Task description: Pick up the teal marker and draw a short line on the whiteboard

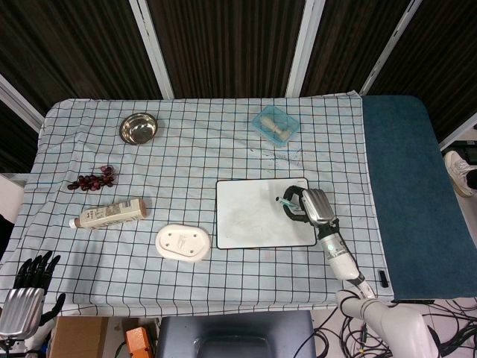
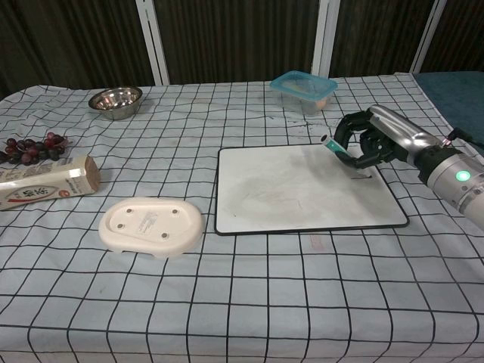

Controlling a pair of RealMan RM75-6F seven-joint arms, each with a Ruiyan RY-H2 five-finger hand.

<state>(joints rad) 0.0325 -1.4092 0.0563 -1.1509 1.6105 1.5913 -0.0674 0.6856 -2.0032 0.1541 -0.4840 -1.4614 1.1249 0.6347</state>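
The whiteboard (image 1: 253, 220) (image 2: 295, 193) lies flat on the checked cloth, right of centre. My right hand (image 1: 311, 207) (image 2: 378, 140) hovers over the board's right edge and grips the teal marker (image 1: 287, 203) (image 2: 339, 150), which is tilted with its tip down near the board surface. A short dark stroke shows on the board just below the marker tip in the chest view. My left hand (image 1: 28, 287) hangs off the table's front left corner, fingers spread, holding nothing.
A white oval dish (image 1: 182, 242) (image 2: 151, 224) sits left of the board. A blue lidded container (image 1: 274, 124) (image 2: 304, 88) is behind it. A bottle (image 1: 108, 214), grapes (image 1: 91, 180) and a steel bowl (image 1: 139, 127) are on the left side.
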